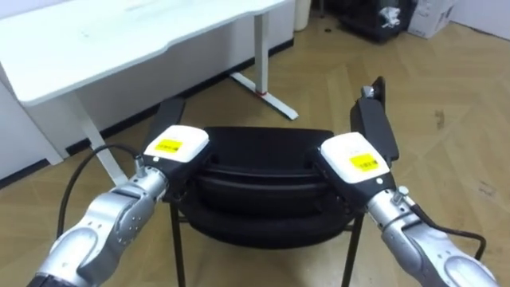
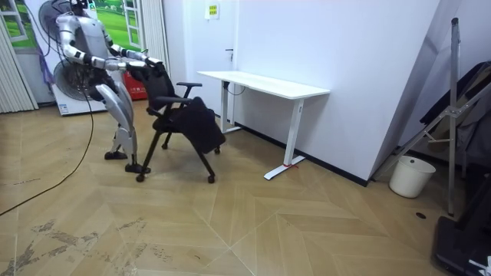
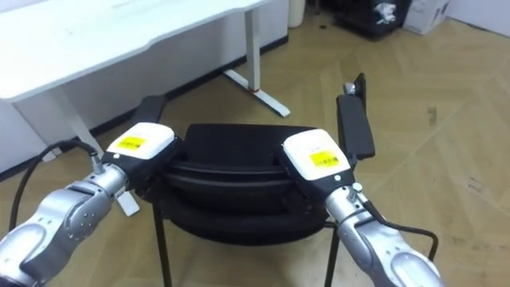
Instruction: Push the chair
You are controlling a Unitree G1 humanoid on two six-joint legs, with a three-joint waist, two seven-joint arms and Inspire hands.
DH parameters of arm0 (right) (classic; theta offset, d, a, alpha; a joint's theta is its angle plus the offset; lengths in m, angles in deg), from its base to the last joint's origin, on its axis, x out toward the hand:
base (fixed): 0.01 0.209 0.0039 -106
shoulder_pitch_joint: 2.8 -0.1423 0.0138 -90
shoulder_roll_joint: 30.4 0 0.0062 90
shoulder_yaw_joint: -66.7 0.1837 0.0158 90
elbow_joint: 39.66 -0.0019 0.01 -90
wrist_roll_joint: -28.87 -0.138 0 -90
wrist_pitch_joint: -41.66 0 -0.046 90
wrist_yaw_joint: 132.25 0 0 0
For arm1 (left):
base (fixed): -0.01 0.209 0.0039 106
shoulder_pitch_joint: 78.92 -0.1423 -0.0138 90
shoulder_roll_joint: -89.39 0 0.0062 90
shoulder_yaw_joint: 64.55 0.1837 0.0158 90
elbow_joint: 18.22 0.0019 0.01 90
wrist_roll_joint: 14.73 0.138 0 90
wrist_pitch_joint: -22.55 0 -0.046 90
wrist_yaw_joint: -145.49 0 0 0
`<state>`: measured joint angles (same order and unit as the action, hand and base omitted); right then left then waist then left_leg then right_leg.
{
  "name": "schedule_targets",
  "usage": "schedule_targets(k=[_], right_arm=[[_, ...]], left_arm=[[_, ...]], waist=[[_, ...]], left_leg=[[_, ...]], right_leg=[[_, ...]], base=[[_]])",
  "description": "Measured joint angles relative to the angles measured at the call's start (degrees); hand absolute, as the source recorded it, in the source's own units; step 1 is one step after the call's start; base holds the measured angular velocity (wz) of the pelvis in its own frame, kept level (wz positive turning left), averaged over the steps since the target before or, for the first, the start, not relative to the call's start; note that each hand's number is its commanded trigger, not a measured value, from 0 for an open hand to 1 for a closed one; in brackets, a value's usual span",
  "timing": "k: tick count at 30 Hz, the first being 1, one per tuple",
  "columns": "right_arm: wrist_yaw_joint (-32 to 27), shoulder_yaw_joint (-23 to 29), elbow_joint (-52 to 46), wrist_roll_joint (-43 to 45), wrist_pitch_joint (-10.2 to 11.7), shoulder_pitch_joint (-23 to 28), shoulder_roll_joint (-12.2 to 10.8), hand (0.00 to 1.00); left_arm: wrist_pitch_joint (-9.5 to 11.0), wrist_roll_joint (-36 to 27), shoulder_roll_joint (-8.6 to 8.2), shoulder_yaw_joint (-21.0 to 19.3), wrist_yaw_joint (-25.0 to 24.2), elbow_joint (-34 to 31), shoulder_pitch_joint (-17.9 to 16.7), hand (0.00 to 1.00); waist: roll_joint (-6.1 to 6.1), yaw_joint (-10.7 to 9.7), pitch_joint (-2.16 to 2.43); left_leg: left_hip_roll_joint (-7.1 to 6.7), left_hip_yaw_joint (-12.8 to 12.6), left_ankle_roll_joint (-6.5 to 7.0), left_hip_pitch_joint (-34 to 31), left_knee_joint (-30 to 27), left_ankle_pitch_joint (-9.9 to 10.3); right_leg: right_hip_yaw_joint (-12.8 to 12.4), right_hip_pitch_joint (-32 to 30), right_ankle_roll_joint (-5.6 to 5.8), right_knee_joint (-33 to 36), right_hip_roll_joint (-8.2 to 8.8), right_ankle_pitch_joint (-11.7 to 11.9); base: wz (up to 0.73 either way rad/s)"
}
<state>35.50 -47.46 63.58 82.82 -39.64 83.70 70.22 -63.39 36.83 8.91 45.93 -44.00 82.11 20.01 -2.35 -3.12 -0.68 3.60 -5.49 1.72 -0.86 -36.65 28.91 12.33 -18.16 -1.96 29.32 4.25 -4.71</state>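
Tho off desk (image 1: 119,40), chair (image 1: 263,171) front deskward.

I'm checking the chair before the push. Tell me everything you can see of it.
The chair is black and office-style, with a curved, padded-looking backrest, flat armrests on both sides and thin dark legs. It stands on the wooden floor, its seat turned toward the white desk and apart from it. The robot's left hand and right hand lie on the backrest's top edge, one near each end.
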Motion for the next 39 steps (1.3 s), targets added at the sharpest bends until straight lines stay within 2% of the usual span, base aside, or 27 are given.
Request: schedule_targets(k=[1, 2, 4, 5, 6, 7, 8, 9, 10, 11, 12, 14, 15, 17, 18, 19, 20, 21, 22, 23, 25, 26, 28, 30, 34, 36, 39], right_arm=[[0.7, 0.0, -0.4, -0.2, 0.0, -0.3, -0.1, 1.0], [1.1, 0.1, -0.5, -0.3, 0.0, -0.5, -0.2, 1.0], [2.1, 0.4, 0.0, -0.3, -0.1, -1.3, -1.4, 1.0], [2.1, 0.4, 0.1, -0.3, -0.1, -1.3, -1.6, 1.0], [2.4, 0.4, 0.4, -0.3, -0.1, -1.3, -1.8, 1.0], [2.4, 0.3, 0.4, -0.3, 0.0, -1.2, -1.8, 1.0], [2.4, 0.3, 0.5, -0.3, 0.0, -1.2, -1.8, 1.0], [2.0, 0.2, 0.7, -0.3, 0.1, -1.2, -1.8, 1.0], [1.1, 0.2, 1.1, -0.2, 0.2, -1.2, -1.6, 1.0], [0.8, 0.3, 1.2, -0.2, 0.2, -1.1, -1.4, 1.0], [0.5, 0.5, 1.2, -0.1, 0.2, -1.1, -1.2, 1.0], [0.4, 0.5, 1.7, 0.0, 0.4, -1.2, -1.1, 1.0], [0.4, 0.5, 2.0, 0.0, 0.7, -1.1, -1.2, 1.0], [-0.1, 0.6, 2.0, 0.0, 1.5, -0.7, 0.1, 1.0], [-0.4, 0.6, 1.8, -0.1, 1.9, -0.6, 0.4, 1.0], [-0.7, 0.9, 1.8, -0.1, 2.1, -0.6, 0.6, 1.0], [-0.8, 1.1, 1.8, -0.1, 2.1, -0.6, 0.6, 1.0], [-0.8, 1.2, 1.7, 0.1, 2.1, -0.3, 0.5, 1.0], [-0.8, 1.3, 1.3, 0.3, 1.8, 0.2, 0.6, 1.0], [-0.9, 1.3, 0.9, 0.4, 1.7, 0.4, 0.8, 1.0], [-0.9, 1.3, 0.4, 0.6, 1.3, 0.5, 0.6, 1.0], [-1.0, 1.2, 0.4, 0.6, 1.2, 0.6, 0.7, 1.0], [-1.3, 1.1, -0.9, 0.6, 0.4, 0.6, 0.9, 1.0], [-1.3, 1.3, -1.2, 0.7, 0.0, 0.6, 1.0, 1.0], [-1.3, 1.3, -1.4, 0.1, -0.1, 0.7, 2.1, 1.0], [-1.3, 1.4, -1.3, 0.1, -0.2, 0.8, 2.2, 1.0], [-1.5, 1.8, -1.3, 0.2, -0.4, 1.4, 1.8, 1.0]], left_arm=[[-0.1, 0.0, 0.63, 0.0, 0.0, -0.8, 0.0, 1.0], [-0.3, 0.0, 0.75, -0.1, -0.1, -1.2, 0.0, 1.0], [-1.3, 0.0, 0.92, -0.2, -0.1, -1.6, 0.1, 1.0], [-1.5, 0.0, 0.91, -0.1, -0.2, -1.6, 0.0, 1.0], [-1.7, -0.1, 1.07, 0.1, -0.3, -1.6, 0.0, 1.0], [-1.9, -0.2, 1.01, 0.1, -0.4, -1.6, -0.2, 1.0], [-2.0, -0.2, 1.01, 0.1, -0.4, -1.6, -0.3, 1.0], [-2.2, -0.2, 0.93, 0.2, -0.4, -1.6, -0.3, 1.0], [-2.4, 0.0, 0.92, 0.4, -0.3, -1.5, -0.4, 1.0], [-2.5, 0.1, 0.66, 0.5, -0.1, -1.5, -0.4, 1.0], [-2.6, 0.5, -0.01, 0.5, 0.4, -1.4, -0.5, 1.0], [-2.7, 0.6, -0.35, 0.6, 1.2, -1.5, -1.2, 1.0], [-2.8, 0.6, -0.42, 0.8, 1.5, -1.5, -1.6, 1.0], [-2.6, 0.6, -0.49, 1.5, 1.8, -1.5, -1.8, 1.0], [-2.4, 0.6, -0.47, 1.8, 2.2, -2.0, -2.2, 1.0], [-2.4, 0.6, -0.45, 1.8, 2.4, -2.6, -2.4, 1.0], [-2.4, 0.6, -0.48, 1.7, 2.5, -2.7, -2.4, 1.0], [-2.3, 0.6, -0.5, 1.8, 2.7, -2.7, -2.7, 1.0], [-2.4, 0.6, -0.3, 2.0, 2.9, -2.7, -2.5, 1.0], [-2.7, 0.6, -0.17, 2.3, 3.1, -2.7, -2.2, 1.0], [-3.0, 0.7, -0.11, 2.3, 3.3, -2.6, -2.0, 1.0], [-3.0, 0.6, -0.17, 2.3, 3.3, -2.5, -1.9, 1.0], [-2.9, 0.6, -0.37, 2.3, 3.9, -2.5, -1.6, 1.0], [-2.8, 0.5, -0.46, 2.3, 4.1, -2.5, -1.2, 1.0], [-2.4, 0.5, -1.33, 2.3, 4.2, -1.9, -0.8, 1.0], [-1.9, 0.8, -1.87, 2.3, 4.2, -1.0, -0.2, 1.0], [-1.5, 1.7, -2.13, 2.1, 4.0, -1.0, 0.2, 1.0]], waist=[[0.08, 0.0, 0.09], [0.04, 0.1, 0.06], [0.49, 0.1, -0.06], [0.47, 0.4, -0.07], [0.43, 0.6, -0.15], [0.54, 0.7, -0.2], [0.75, 0.7, -0.33], [1.27, 1.2, -0.46], [1.72, 1.2, -0.57], [1.72, 1.1, -0.57], [2.11, 1.6, -0.84], [2.48, 1.8, -1.05], [2.78, 1.7, -1.15], [2.83, 1.3, -1.12], [2.74, 1.1, -1.02], [2.54, 0.4, -0.83], [2.46, 0.2, -0.78], [2.52, 0.1, 0.03], [3.71, -0.5, 0.62], [3.94, -1.1, 0.49], [4.16, -1.6, 0.53], [4.15, -1.6, 0.53], [3.74, -1.7, 0.34], [3.74, -1.8, 0.33], [3.9, -3.0, 0.22], [4.06, -2.9, 0.14], [4.86, -2.9, 0.11]], left_leg=[[1.11, 0.6, -1.11, 0.9, 0.2, 0.6], [1.79, 0.5, -1.58, 1.2, -0.1, 0.8], [4.94, -1.5, -3.84, 0.3, -7.9, -0.7], [5.9, -1.9, -4.16, 0.0, -10.6, -1.6], [7.81, -2.2, -4.37, -1.4, -16.2, -4.3], [9.28, -2.3, -4.32, -2.8, -20.8, -8.2], [9.99, -2.3, -4.05, -3.7, -22.8, -10.5], [10.47, -2.0, -3.54, -5.1, -26.0, -15.6], [10.19, -1.1, -3.78, -6.8, -28.2, -18.6], [9.74, -0.7, -3.65, -8.1, -29.1, -18.5], [9.01, -1.1, -2.85, -10.3, -29.1, -17.5], [8.22, -2.8, -2.85, -13.4, -27.3, -15.5], [7.35, -3.8, -2.8, -15.3, -24.2, -14.7], [6.1, -4.0, -2.99, -17.8, -16.2, -14.7], [5.32, -4.7, -3.25, -18.3, -8.5, -15.0], [4.65, -5.2, -3.41, -18.4, -0.5, -16.5], [4.53, -5.6, -2.44, -18.3, 2.8, -18.6], [3.33, -6.4, -0.19, -17.4, 4.9, -21.9], [1.66, -7.0, 0.38, -15.9, 6.1, -22.0], [1.12, -7.0, 0.72, -15.3, 6.2, -21.8], [-0.2, -7.0, 1.12, -14.3, 6.1, -20.8], [-0.46, -7.1, 1.15, -14.1, 6.2, -20.6], [-1.37, -8.2, 1.55, -13.4, 6.5, -18.6], [-1.68, -9.0, 2.12, -13.3, 6.9, -18.0], [-3.55, -9.1, 3.31, -12.5, 6.5, -16.3], [-4.36, -8.1, 3.61, -12.2, 5.9, -15.4], [-5.29, -6.6, 3.84, -12.4, 5.2, -14.5]], right_leg=[[0.9, 0.5, -0.72, 1.3, -1.05, -1.2], [1.2, 0.8, -1.06, 2.0, -1.52, -2.4], [3.0, 2.3, -2.67, 6.0, -1.89, -6.9], [3.2, 3.0, -2.8, 6.9, -2.14, -8.0], [3.7, 4.5, -3.12, 8.0, -2.72, -10.4], [4.3, 6.0, -3.53, 8.6, -3.06, -12.3], [4.5, 6.8, -3.71, 8.5, -3.32, -13.0], [4.4, 8.3, -4.16, 8.4, -3.44, -14.2], [4.5, 9.6, -4.41, 7.9, -3.34, -15.2], [4.6, 10.1, -4.49, 7.6, -3.29, -15.5], [4.5, 11.1, -4.71, 7.1, -3.12, -16.0], [4.4, 13.3, -4.86, 6.4, -2.81, -17.0], [4.4, 14.7, -4.55, 5.9, -2.22, -17.8], [4.5, 16.4, -3.69, 4.4, -1.87, -18.5], [4.1, 17.4, -3.02, 3.6, -1.68, -19.0], [4.1, 18.6, -2.39, 2.9, -1.61, -19.3], [4.1, 19.1, -2.0, 2.6, -1.55, -19.5], [3.4, 20.0, -0.96, 2.3, -0.61, -20.2], [3.5, 20.7, 0.17, 1.5, 0.87, -20.7], [3.5, 21.3, 0.67, 0.6, 1.09, -20.5], [3.3, 23.9, 2.04, -3.1, 1.44, -19.7], [3.3, 24.3, 2.3, -3.8, 1.52, -19.5], [3.5, 25.1, 2.94, -4.2, 2.17, -19.1], [3.7, 24.1, 3.18, -1.3, 3.31, -19.1], [2.6, 21.1, 3.86, 8.3, 6.18, -18.7], [3.1, 21.0, 3.98, 10.4, 6.98, -18.7], [4.6, 20.8, 4.95, 12.9, 7.83, -18.0]], base=[[0.36], [0.34], [0.28], [0.19], [0.18], [0.21], [0.16], [0.14], [0.14], [0.1], [-0.09], [-0.15], [0.0], [0.02], [0.0], [0.0], [-0.03], [0.03], [0.08], [0.2], [0.03], [-0.11], [-0.09], [-0.06], [0.08], [0.13], [0.26]])
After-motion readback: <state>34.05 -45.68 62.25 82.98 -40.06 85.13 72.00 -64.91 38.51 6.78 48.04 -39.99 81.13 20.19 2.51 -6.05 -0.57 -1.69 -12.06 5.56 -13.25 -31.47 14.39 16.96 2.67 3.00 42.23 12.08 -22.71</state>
